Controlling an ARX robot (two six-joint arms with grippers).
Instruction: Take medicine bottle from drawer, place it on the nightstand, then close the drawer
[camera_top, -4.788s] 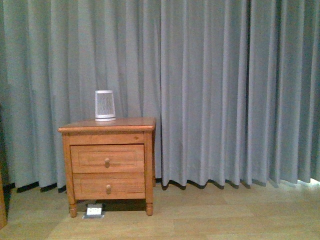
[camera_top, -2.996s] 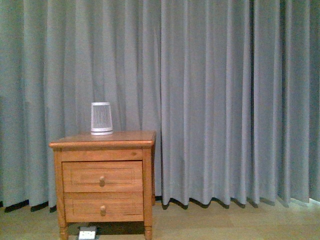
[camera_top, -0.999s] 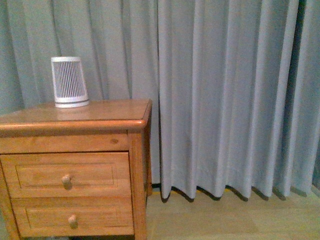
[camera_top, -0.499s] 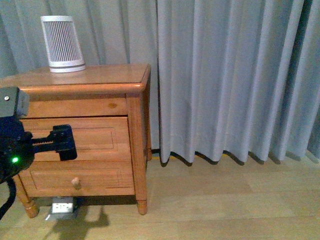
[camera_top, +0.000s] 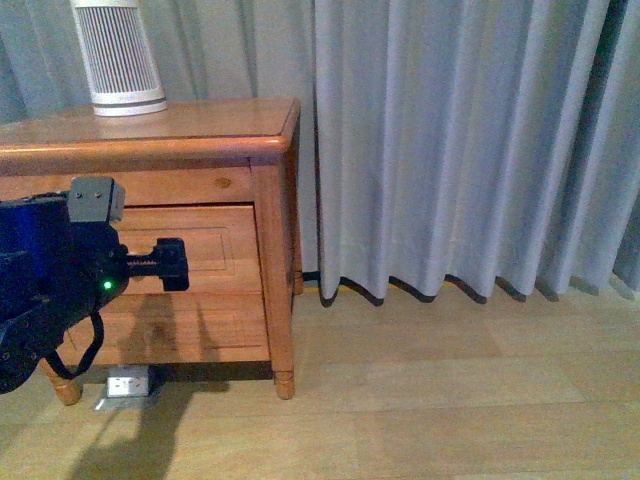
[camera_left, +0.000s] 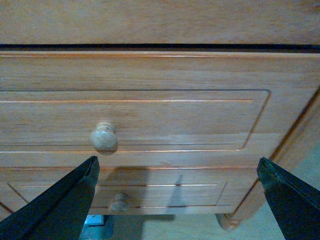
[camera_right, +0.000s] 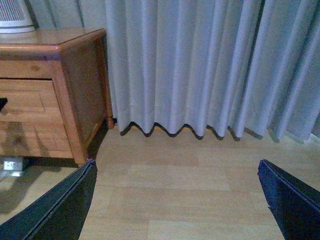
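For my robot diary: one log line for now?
orange-brown panelled wooden upper drawer: shut | left gripper: open, facing it | right gripper: open | medicine bottle: unseen

A white ribbed cone-shaped device (camera_top: 118, 60) stands before a long grey pleated curtain (camera_top: 450, 140) that hangs down to the pale wooden floor (camera_top: 450, 400), where a small white socket box (camera_top: 127, 384) lies.

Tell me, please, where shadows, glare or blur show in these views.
Front view: the left arm casts a shadow on the floor; the nightstand top has a soft sheen. Left wrist view: the knob drops a small shadow on the drawer. Right wrist view: curtain evenly lit.
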